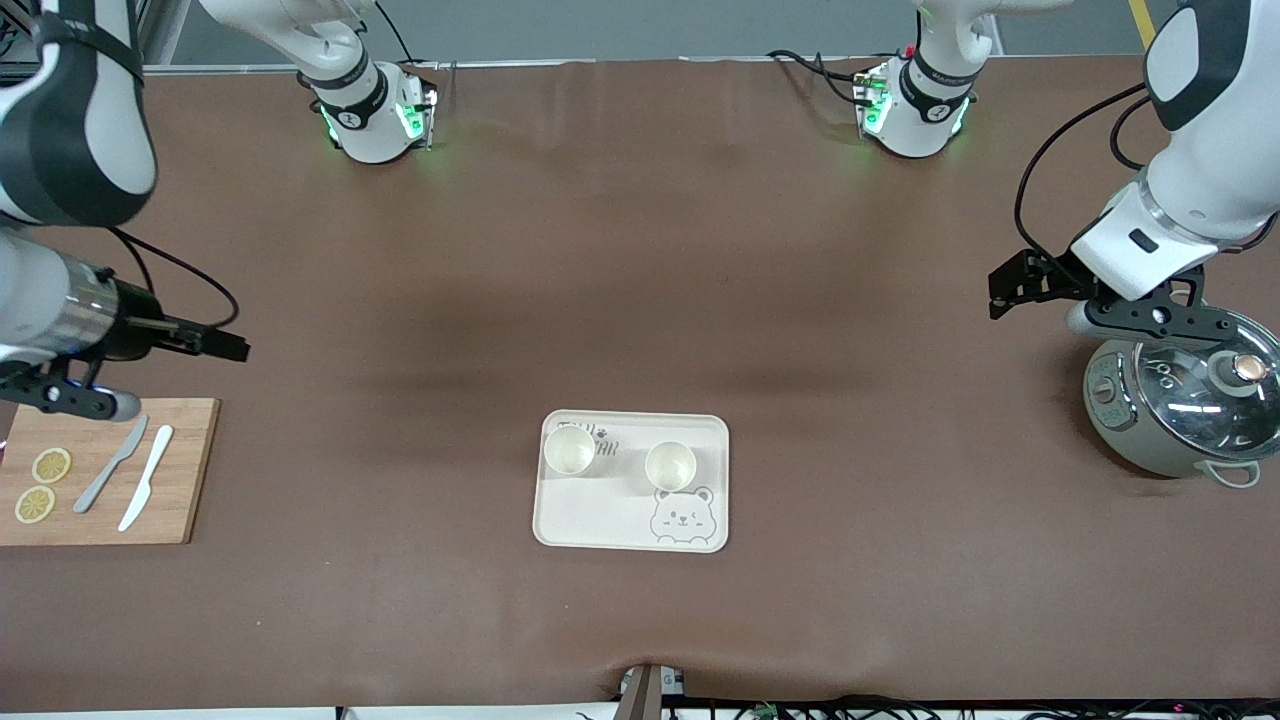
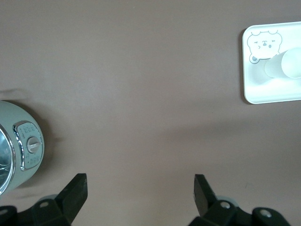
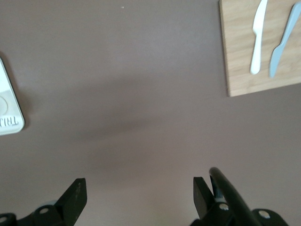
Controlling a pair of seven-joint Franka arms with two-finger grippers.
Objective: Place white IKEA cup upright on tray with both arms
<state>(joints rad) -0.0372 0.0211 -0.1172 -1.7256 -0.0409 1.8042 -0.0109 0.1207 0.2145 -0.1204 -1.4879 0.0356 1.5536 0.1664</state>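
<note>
The cream-white tray (image 1: 600, 520) with the bear face lies in the middle of the table, toward the front camera. Two white cups stand upright on it, one (image 1: 569, 449) at the lettered corner and one (image 1: 670, 464) above the bear face. My left gripper (image 1: 1003, 290) is open and empty over bare table beside the cooker; its wrist view (image 2: 141, 188) shows the tray's bear end (image 2: 268, 92) and one cup (image 2: 284, 66). My right gripper (image 1: 238, 348) is open and empty over bare table beside the cutting board; its wrist view (image 3: 139, 190) shows a tray corner (image 3: 9, 117).
A grey-green cooker (image 1: 1180, 410) with a glass lid stands at the left arm's end, also in the left wrist view (image 2: 19, 146). A wooden cutting board (image 1: 185, 480) with two knives and two lemon slices lies at the right arm's end, also in the right wrist view (image 3: 240, 56).
</note>
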